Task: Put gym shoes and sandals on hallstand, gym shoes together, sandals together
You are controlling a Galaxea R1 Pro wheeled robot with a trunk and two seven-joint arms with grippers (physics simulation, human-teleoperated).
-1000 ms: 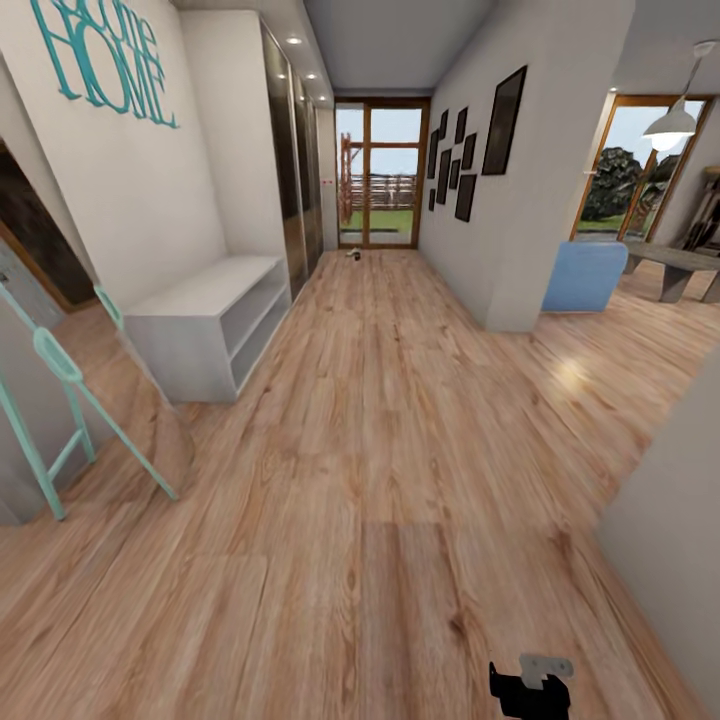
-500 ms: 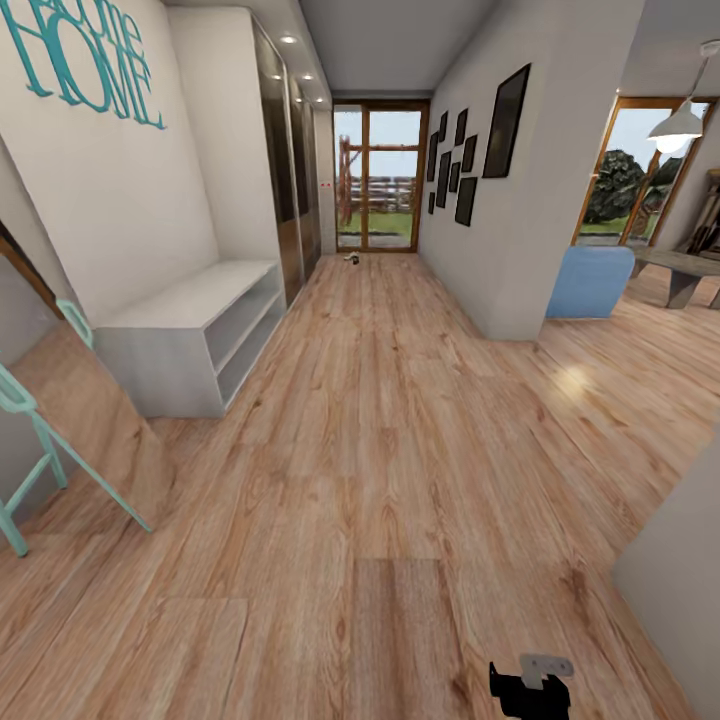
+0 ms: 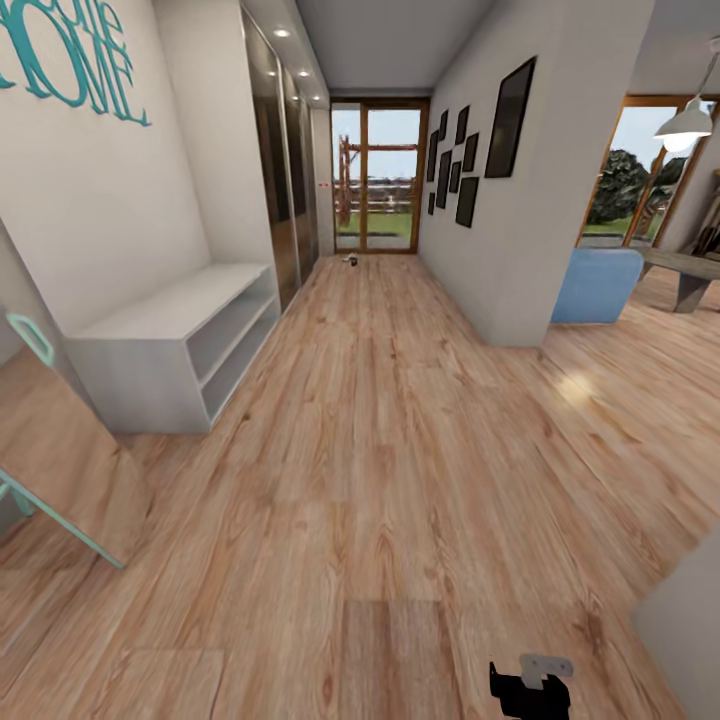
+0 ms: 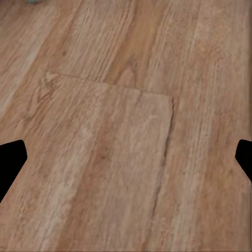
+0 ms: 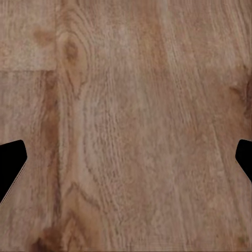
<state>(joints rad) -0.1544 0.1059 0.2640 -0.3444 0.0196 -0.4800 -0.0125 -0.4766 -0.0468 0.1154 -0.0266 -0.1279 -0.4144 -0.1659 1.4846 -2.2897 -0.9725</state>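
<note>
Ahead, the light brown wood-plank corridor floor (image 3: 380,420) runs to a far glass door (image 3: 378,178). Against the left wall stands the low light-grey hallstand with two open shelves (image 3: 175,340), its flat top bare. Far off, just before the door, small dark objects (image 3: 350,259) lie on the floor, too small to identify. Both wrist views look down on planks: the left gripper (image 4: 126,157) and right gripper (image 5: 126,157) are spread wide, holding nothing.

Hallstand (image 3: 170,345) left of corridor floor (image 3: 380,450)
</note>
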